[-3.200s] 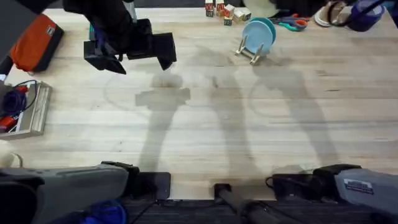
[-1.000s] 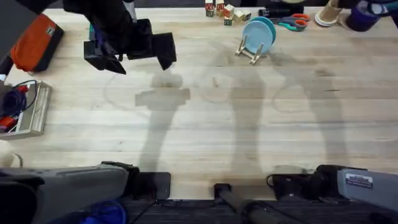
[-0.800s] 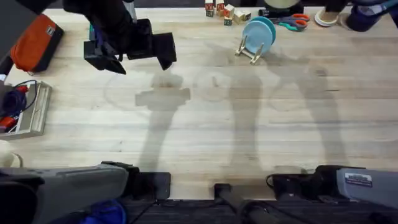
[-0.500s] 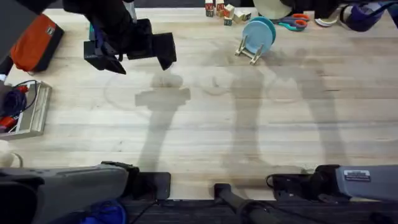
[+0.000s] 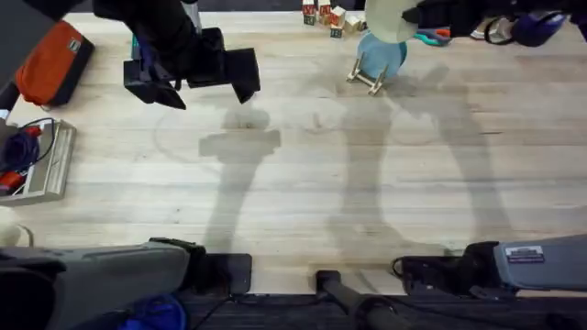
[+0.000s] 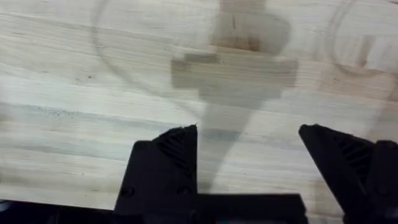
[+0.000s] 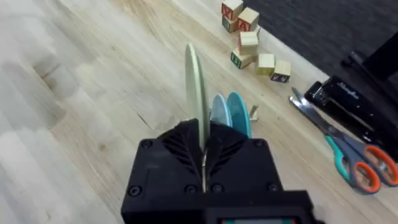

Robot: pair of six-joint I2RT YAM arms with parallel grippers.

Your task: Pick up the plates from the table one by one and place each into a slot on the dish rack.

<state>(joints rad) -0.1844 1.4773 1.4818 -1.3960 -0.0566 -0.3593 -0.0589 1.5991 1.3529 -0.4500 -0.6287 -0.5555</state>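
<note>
Pale cream-yellow round plastic plate (image 7: 194, 87) hanging edge-on over the small wooden dish rack (image 5: 365, 75), right gripper (image 7: 204, 144) clamping it tight, left gripper (image 6: 249, 163) gaping wide, gripping nothing

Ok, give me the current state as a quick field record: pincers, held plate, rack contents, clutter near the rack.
left pincer: open, empty, above bare table
right pincer: shut on cream plate, held on edge above the rack
dish rack: far side of the table, holds light blue plate and teal plate, both upright
near the rack: toy blocks, scissors
plates lying flat on the table: none seen
</note>
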